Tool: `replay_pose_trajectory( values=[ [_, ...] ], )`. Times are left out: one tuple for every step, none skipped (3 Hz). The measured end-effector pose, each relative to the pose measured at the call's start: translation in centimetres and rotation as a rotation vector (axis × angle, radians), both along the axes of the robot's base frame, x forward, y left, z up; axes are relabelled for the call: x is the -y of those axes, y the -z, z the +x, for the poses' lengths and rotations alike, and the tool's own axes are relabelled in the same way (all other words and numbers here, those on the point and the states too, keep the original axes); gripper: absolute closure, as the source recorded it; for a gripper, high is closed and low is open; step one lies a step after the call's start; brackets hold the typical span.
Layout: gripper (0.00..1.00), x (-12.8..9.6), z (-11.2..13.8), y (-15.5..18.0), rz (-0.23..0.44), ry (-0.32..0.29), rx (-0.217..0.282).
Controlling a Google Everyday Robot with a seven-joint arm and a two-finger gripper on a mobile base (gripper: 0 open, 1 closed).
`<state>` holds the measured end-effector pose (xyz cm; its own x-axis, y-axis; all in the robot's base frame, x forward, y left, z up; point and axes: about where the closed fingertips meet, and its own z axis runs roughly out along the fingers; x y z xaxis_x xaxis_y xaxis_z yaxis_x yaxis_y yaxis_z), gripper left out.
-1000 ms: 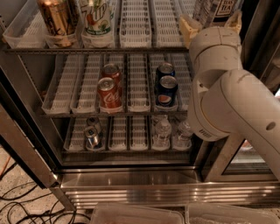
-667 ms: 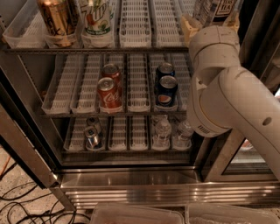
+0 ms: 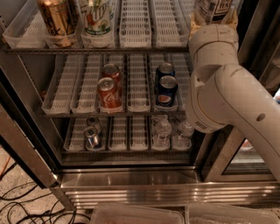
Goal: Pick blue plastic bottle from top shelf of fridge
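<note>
The blue plastic bottle (image 3: pixel 214 6) stands at the right end of the top shelf (image 3: pixel 87 50) of the fridge (image 3: pixel 131 189). Only its lower part shows, with dark tea and a white-and-navy label. My gripper (image 3: pixel 213 18) is at the foot of this bottle, mostly hidden behind my white wrist (image 3: pixel 213 41). My arm comes in from the lower right and covers the right side of the racks.
A gold can (image 3: pixel 56 18) and a green-and-white can (image 3: pixel 97 17) stand on the top shelf's left. Red cola cans (image 3: pixel 108 89) and blue Pepsi cans (image 3: pixel 165 85) are on the middle rack. Small water bottles (image 3: pixel 162 131) and cans (image 3: pixel 92 131) are below. Cables lie on the floor at left.
My wrist and gripper have shifted slightly, closer around the bottle's base. The bottle has shifted slightly left; the cans have not moved.
</note>
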<state>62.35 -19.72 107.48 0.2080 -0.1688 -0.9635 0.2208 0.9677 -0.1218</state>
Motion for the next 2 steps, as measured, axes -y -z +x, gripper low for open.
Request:
replay_pose_trajectory(
  values=[
    [0.74, 0.00, 0.00, 0.00, 0.000, 0.000, 0.000],
    [0.96, 0.00, 0.00, 0.00, 0.000, 0.000, 0.000]
  ],
)
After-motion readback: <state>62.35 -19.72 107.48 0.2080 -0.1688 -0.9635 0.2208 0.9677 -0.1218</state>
